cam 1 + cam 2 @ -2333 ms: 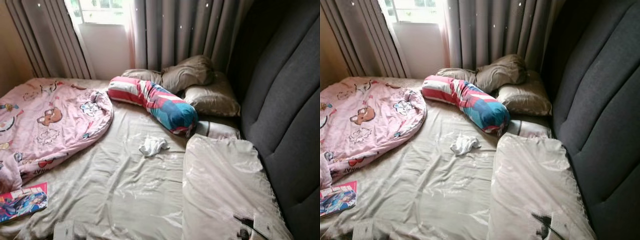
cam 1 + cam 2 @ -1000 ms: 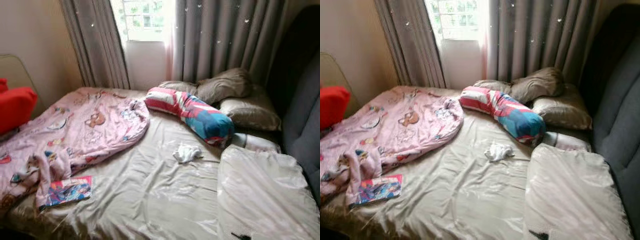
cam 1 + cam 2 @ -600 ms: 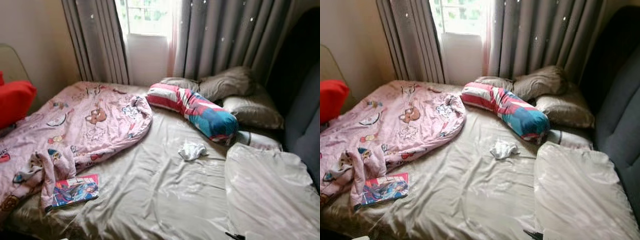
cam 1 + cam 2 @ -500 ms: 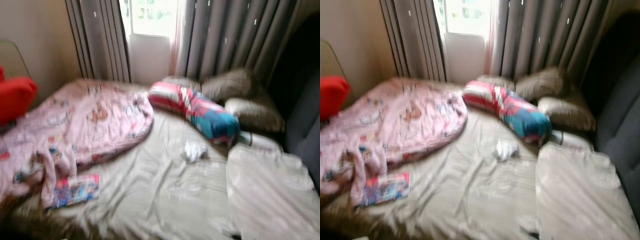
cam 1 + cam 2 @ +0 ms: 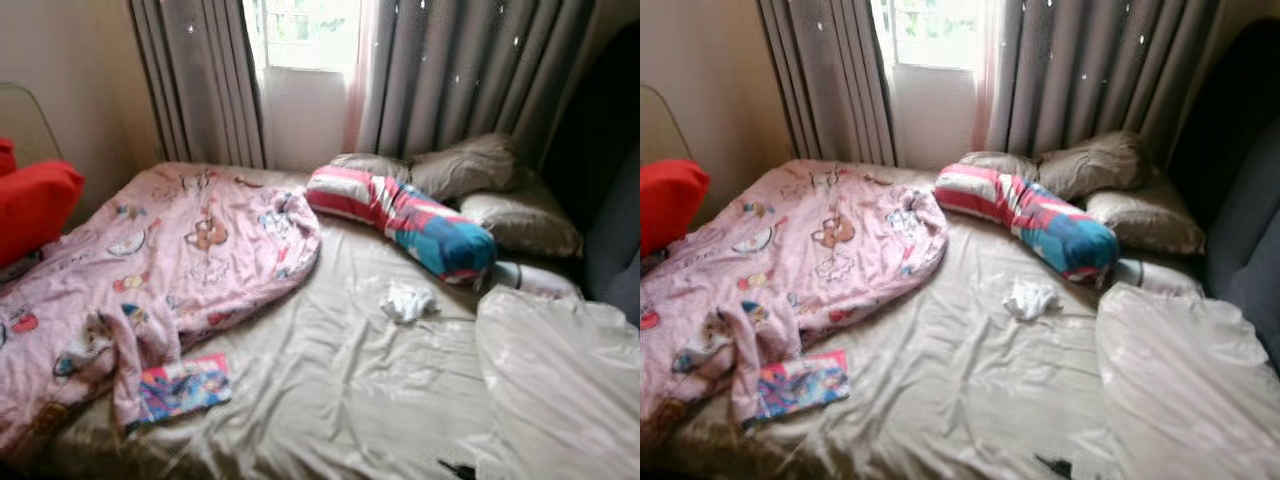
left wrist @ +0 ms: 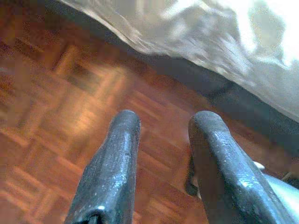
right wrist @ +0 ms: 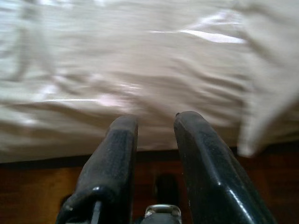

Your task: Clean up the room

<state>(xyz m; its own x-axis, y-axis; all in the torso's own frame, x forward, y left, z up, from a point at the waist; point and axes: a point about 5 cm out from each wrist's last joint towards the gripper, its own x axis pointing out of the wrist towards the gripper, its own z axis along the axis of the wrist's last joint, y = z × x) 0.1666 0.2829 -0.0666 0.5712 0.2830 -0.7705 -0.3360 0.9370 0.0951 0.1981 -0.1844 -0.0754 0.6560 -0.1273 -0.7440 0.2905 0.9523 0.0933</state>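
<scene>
A red cushion (image 5: 35, 205) is seen at the far left edge, beside the bed (image 5: 330, 400), which is covered with a wrinkled beige satin sheet. A pink cartoon-printed blanket (image 5: 150, 270) is spread in a heap over the bed's left half, and a colourful picture book (image 5: 183, 386) lies on the sheet just beside the blanket's near edge. Near the middle of the bed a small crumpled white cloth (image 5: 408, 300) rests on the sheet, with a red, white and blue striped bolster (image 5: 405, 218) behind it and brown pillows (image 5: 480, 180) against the grey curtains (image 5: 470, 70). A pale folded duvet (image 5: 560, 380) is laid at the right. The left gripper (image 6: 161, 154) is held over wooden parquet floor (image 6: 56, 116), its fingers slightly parted and empty; the right gripper (image 7: 154, 149) is held at the bed's edge, fingers slightly parted and empty.
</scene>
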